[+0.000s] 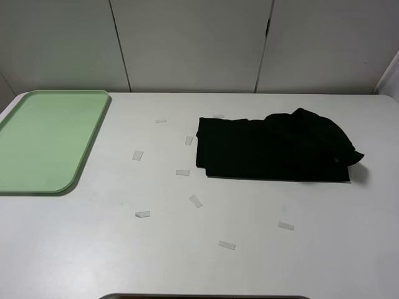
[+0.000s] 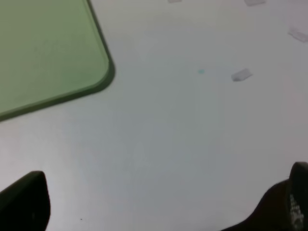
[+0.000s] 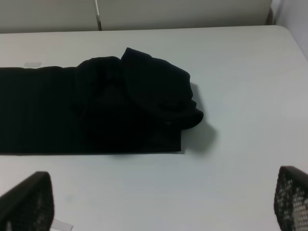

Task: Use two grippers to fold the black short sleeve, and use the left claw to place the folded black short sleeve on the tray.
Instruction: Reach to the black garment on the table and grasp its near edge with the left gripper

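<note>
The right gripper (image 3: 161, 199) hangs on the near side of the shirt (image 1: 274, 149), off its right end. Its jaws are spread wide and grasp nothing. Its black fingers (image 3: 29, 199) stand clear of the cloth, over bare table (image 1: 187, 268). The left gripper (image 2: 161, 197) is far to the left of the shirt, high above the near side of the table, well short of a rounded corner of the tray (image 1: 50, 137). Its jaws are also spread wide, with nothing between them.

Short tape strips (image 1: 226, 245) lie scattered flat on the white table on the near side of the shirt. Most are to its front left, and one is in front of its right half. More strips lie just off the shirt's left edge. One sits at its far edge, and I cannot tell whether it touches the cloth.

The shirt lies on the table, right of the middle. It is folded into a long black band running left to right, flat and straight-edged along its left and near sides. On its right end a loose heap of cloth is bunched up, rising above the flat part and hanging slightly past the band's right edge.

The light-green tray lies well to the left of the shirt, apart from it, at the table's left edge, with a low raised rim.

Beyond the shirt, past the table's far edge, stand pale wall panels (image 1: 187, 43) with dark vertical seams.
</note>
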